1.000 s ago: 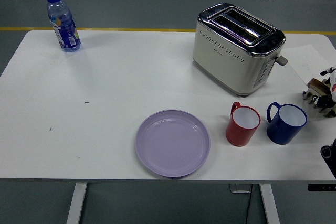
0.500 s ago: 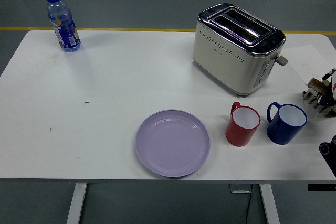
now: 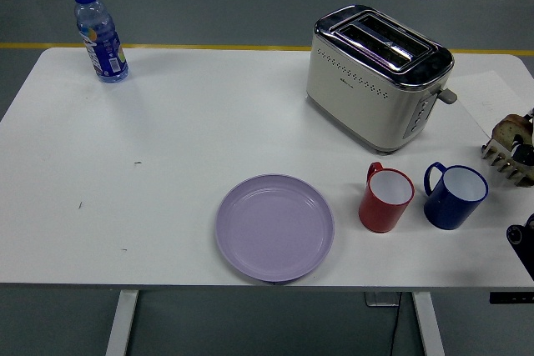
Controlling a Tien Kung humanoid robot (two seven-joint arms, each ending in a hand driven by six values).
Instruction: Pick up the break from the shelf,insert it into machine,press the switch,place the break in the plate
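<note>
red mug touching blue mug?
Apart. Head view shows a strip of white table between the red mug and the blue mug's handle.

bright, even overhead light | glare on toaster (image 3: 380,74) | shadows apparently soft

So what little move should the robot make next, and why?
Probably lift the bread off the rack at the table's right edge and carry it towards the toaster: its slots look empty, and the purple plate is bare.
</note>
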